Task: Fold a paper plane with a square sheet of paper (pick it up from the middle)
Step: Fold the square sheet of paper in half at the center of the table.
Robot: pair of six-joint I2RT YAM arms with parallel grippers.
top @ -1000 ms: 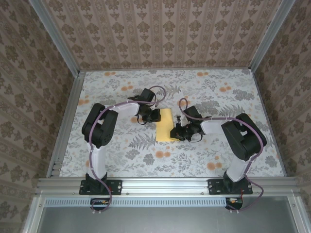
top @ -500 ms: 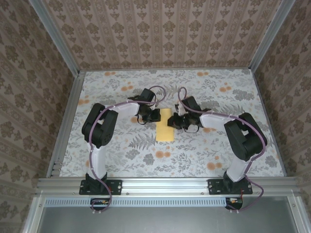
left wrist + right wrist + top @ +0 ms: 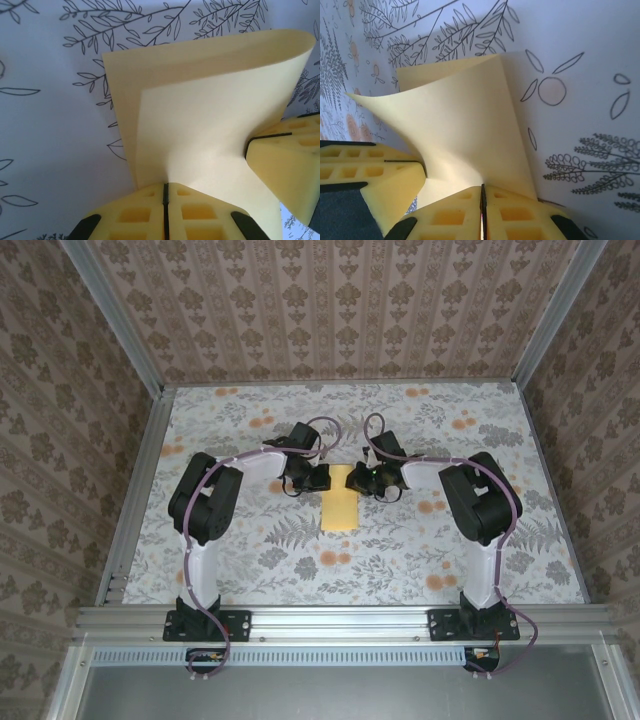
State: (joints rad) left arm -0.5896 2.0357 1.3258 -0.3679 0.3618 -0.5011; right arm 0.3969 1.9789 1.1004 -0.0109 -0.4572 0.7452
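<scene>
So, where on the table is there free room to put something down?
Bare cloth lies between the left arm base and the right arm base, nearer than the square sheet of paper, and along the far strip under the back wall. The centre is crowded: the left fingers and the right fingers both pinch the sheet there.
</scene>
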